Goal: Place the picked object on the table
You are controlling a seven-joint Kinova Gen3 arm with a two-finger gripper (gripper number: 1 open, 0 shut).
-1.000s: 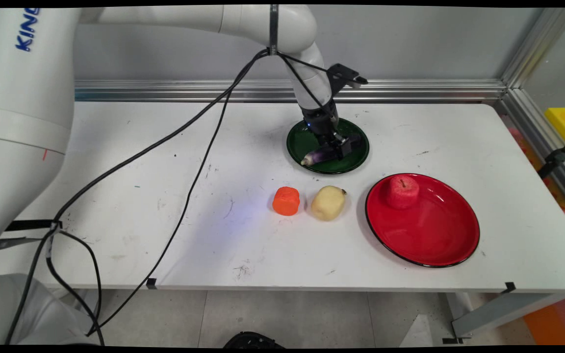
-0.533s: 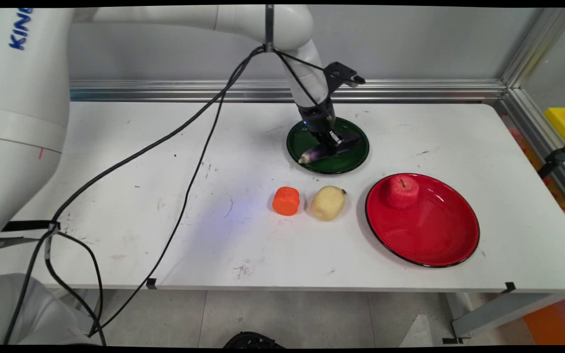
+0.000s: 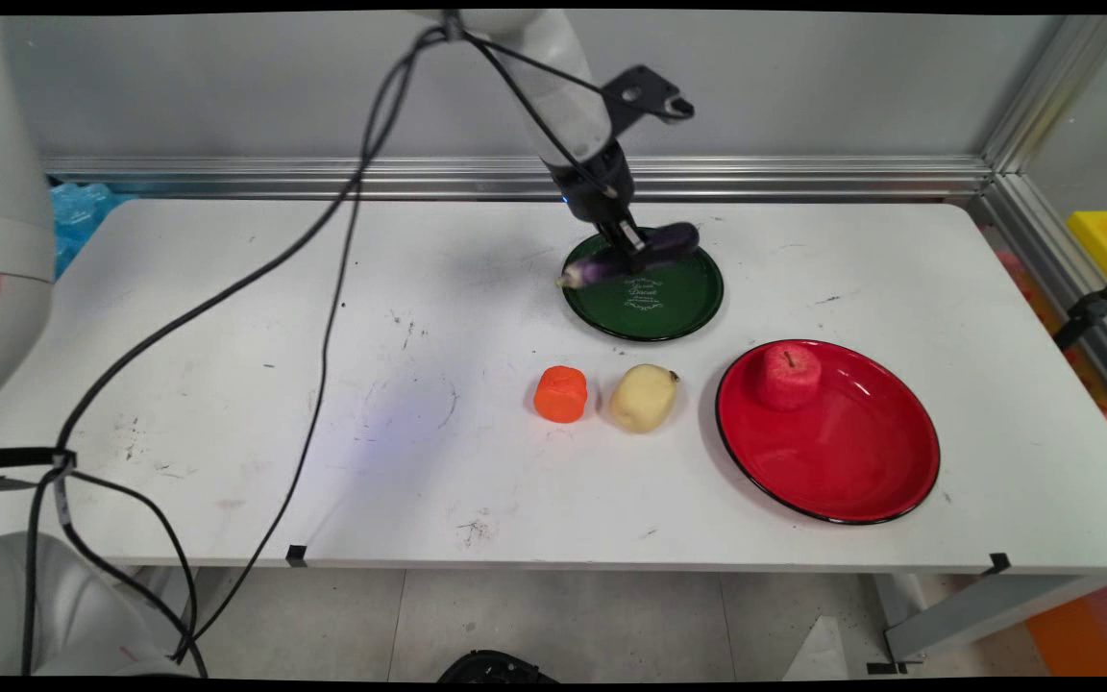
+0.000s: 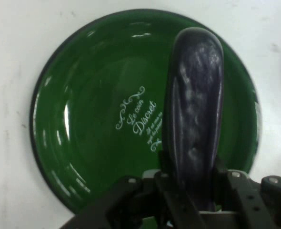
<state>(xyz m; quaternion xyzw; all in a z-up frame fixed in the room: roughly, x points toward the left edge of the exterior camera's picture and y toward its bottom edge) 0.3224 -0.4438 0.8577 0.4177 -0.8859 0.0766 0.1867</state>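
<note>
I am gripping the eggplant (image 3: 630, 255) in my gripper (image 3: 632, 252), fingers clamped across its middle, and I am holding it in the air above the green plate (image 3: 654, 317), clear of the plate's surface. From my hand view the eggplant (image 4: 194, 100) is running lengthwise away from me just right of the plate's white lettering. It looks like a light toy, smooth and glossy, so I judge it could slip or swivel in a narrow pinch; the middle, where I am holding it, seems the balanced spot. Nearer the table's (image 3: 227, 317) front edge are sitting an orange piece (image 3: 560, 393), a potato (image 3: 643, 397), and a red plate (image 3: 851, 461) carrying an apple (image 3: 788, 376).
</note>
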